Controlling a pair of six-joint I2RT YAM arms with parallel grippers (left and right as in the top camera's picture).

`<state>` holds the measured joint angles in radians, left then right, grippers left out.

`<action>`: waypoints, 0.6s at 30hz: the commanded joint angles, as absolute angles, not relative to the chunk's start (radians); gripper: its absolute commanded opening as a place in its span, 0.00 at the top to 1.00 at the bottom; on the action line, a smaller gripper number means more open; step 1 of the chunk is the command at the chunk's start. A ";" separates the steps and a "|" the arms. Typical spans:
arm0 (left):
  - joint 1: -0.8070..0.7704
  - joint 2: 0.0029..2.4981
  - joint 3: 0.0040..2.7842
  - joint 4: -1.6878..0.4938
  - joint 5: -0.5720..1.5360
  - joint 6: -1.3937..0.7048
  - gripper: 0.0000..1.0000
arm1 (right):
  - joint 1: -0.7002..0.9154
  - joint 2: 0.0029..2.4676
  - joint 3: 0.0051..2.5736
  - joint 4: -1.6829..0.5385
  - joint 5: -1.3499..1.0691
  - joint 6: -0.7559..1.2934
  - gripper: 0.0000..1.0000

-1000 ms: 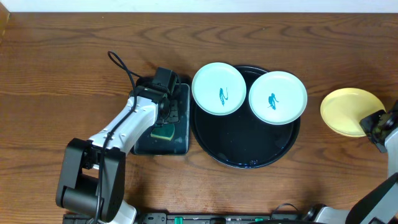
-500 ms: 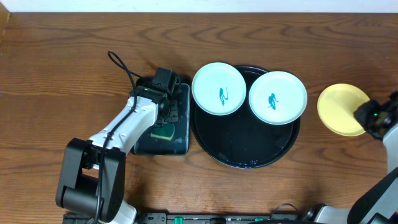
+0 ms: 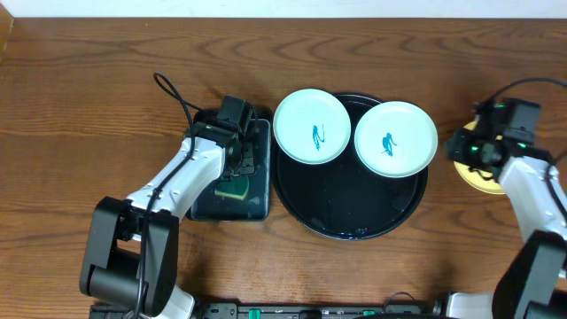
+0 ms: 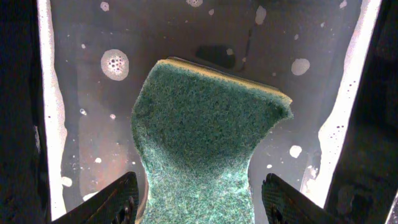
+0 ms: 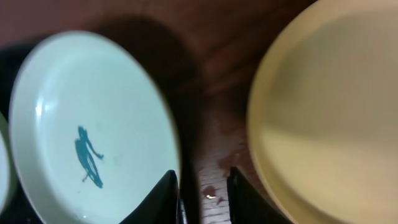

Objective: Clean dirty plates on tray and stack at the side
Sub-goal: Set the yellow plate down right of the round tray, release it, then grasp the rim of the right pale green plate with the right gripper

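Two pale mint plates with teal squiggles, one at the left (image 3: 310, 127) and one at the right (image 3: 396, 139) (image 5: 93, 124), rest on the back of the round black tray (image 3: 350, 208). A yellow plate (image 3: 474, 180) (image 5: 329, 106) lies on the wood to the tray's right, partly hidden under my right arm. My right gripper (image 3: 462, 149) (image 5: 204, 199) hovers over the gap between the right mint plate and the yellow one. Its jaws are slightly open with only bare, wet wood between them. My left gripper (image 3: 241, 168) (image 4: 202, 205) is open and straddles a green sponge (image 4: 205, 143).
The sponge (image 3: 235, 188) lies in a small rectangular black tray (image 3: 257, 199) left of the round tray. Its wet floor carries soap bubbles (image 4: 115, 62). A black cable (image 3: 173, 97) loops behind the left arm.
My right arm swung in from the table's right edge to hover over the yellow plate's left side, and its jaws parted. The yellow plate shifted slightly left. The left arm stayed still.
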<state>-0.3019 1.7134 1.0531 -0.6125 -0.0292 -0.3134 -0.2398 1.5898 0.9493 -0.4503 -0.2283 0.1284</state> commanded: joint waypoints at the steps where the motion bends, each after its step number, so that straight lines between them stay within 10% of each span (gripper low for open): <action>1: -0.298 1.729 1.037 -0.613 -0.033 -0.311 0.36 | -0.196 1.647 0.968 -0.448 -0.184 0.107 0.75; 18: -0.298 1.729 1.037 -0.612 -0.033 -0.311 0.35 | -0.116 1.660 0.968 -0.530 -0.184 0.143 0.97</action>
<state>-0.3019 1.7134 1.0531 -0.6125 -0.0292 -0.3134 -0.1329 1.7016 0.9554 -0.5034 -0.1902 0.1314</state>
